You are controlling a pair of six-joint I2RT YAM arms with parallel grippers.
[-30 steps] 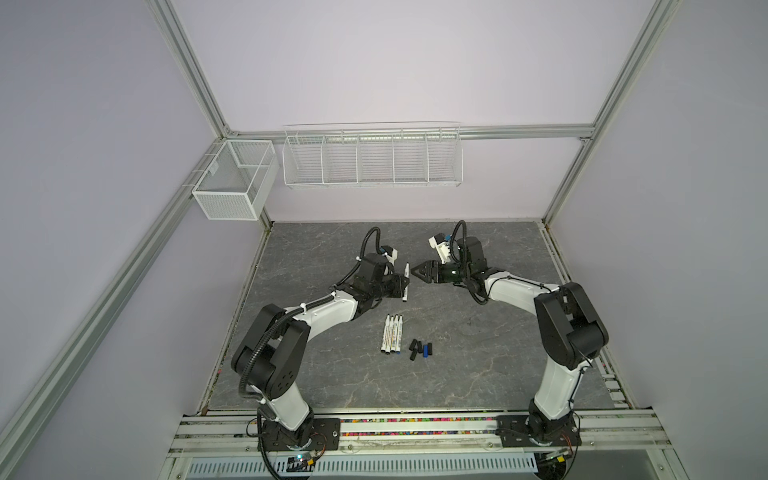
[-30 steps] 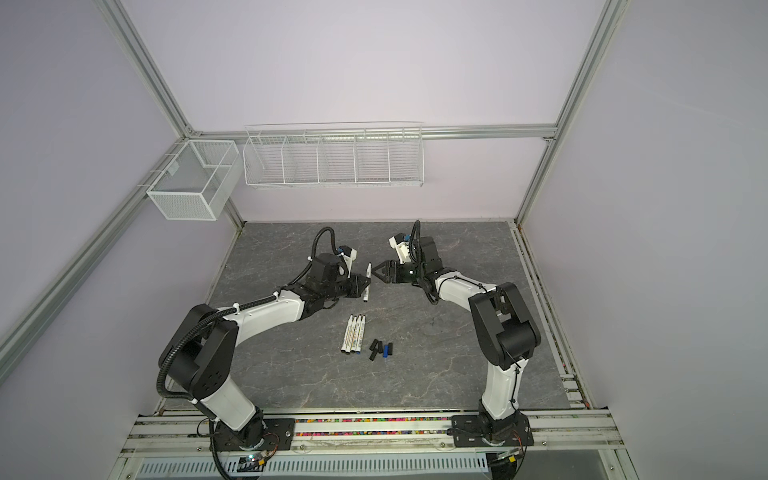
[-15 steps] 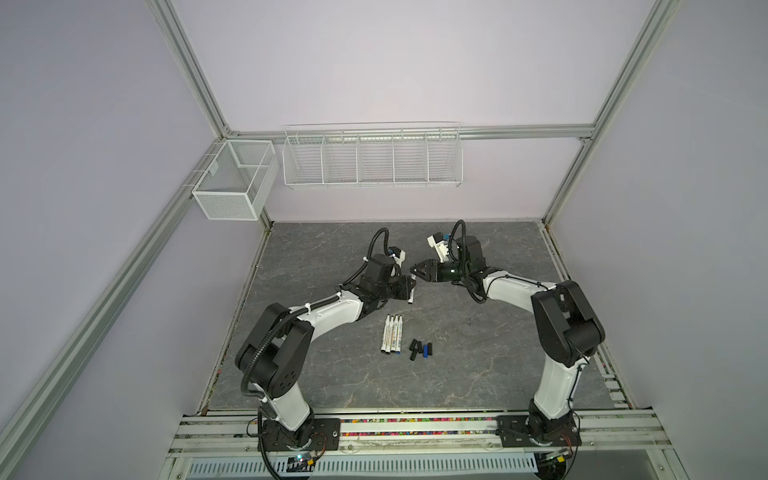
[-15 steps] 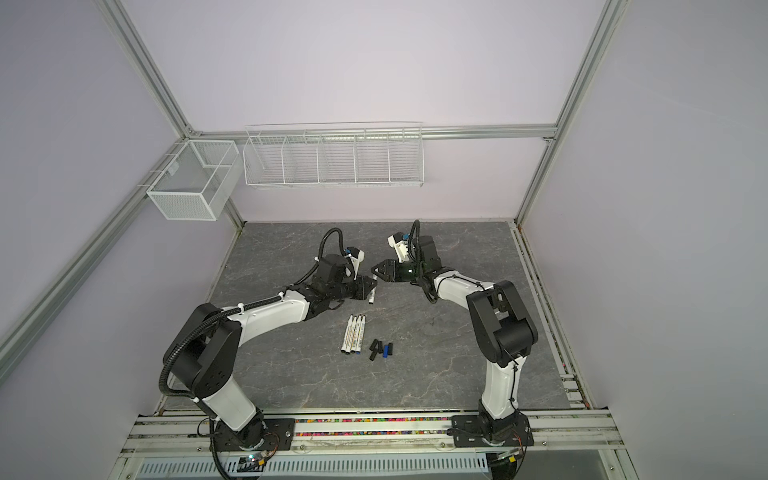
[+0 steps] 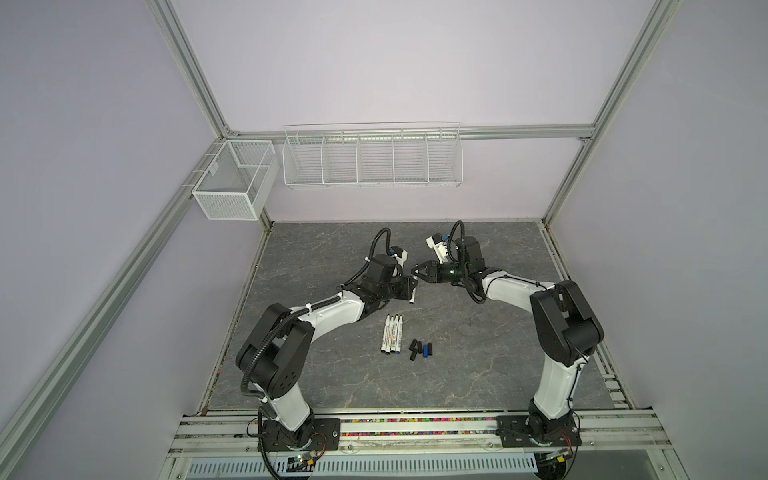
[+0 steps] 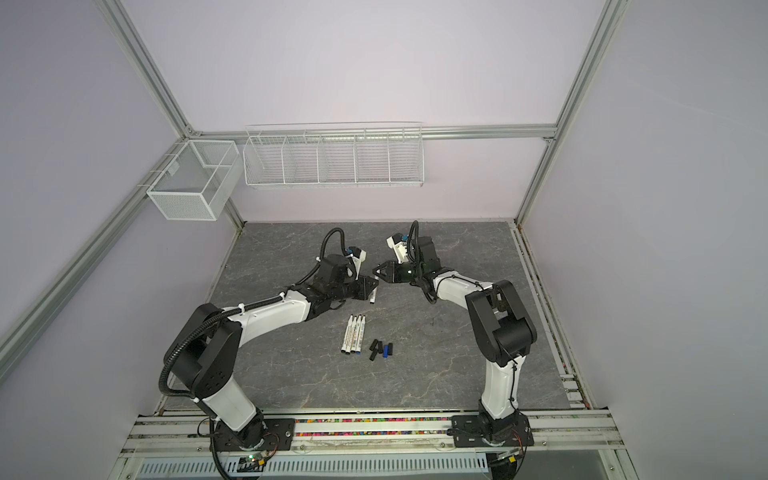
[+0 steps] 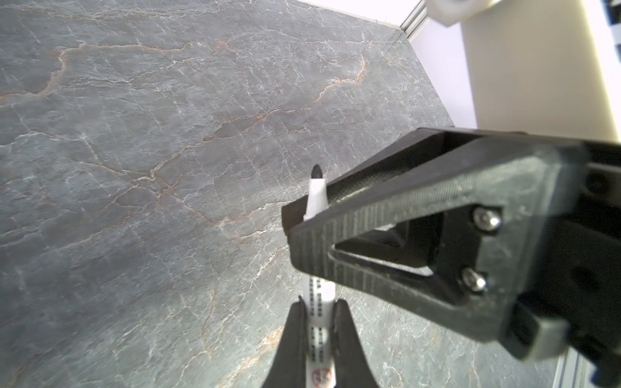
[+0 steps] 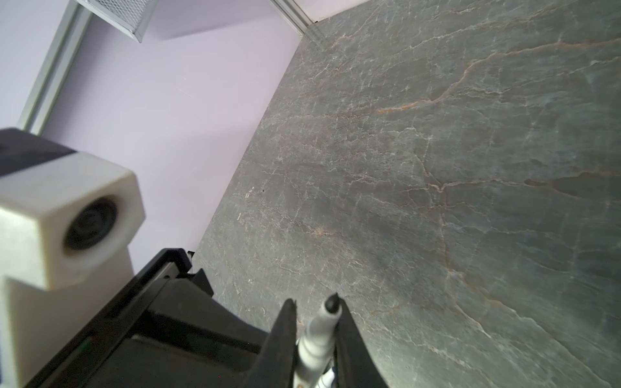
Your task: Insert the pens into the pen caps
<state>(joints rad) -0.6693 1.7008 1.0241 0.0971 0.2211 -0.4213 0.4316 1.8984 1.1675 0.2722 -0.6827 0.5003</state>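
Centrally, both fingers [image 7: 369,235] pinching pen [image 7: 316,198] — edges [image 5: 255,286] far.

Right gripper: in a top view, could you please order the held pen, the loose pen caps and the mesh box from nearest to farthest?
1. Held pen, in the right gripper, mid-scene.
2. Pen caps, lying on the table, toward the front.
3. Mesh box, hung high at the back-left corner.

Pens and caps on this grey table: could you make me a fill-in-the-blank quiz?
The left gripper and right gripper both clamp one white marker pen, whose tip is ___.
Of the stubby plastic caps on the grey stone table, only one is ___.
In both top views, the loose pens lie ___ of the caps.
Missing: black; blue; left.
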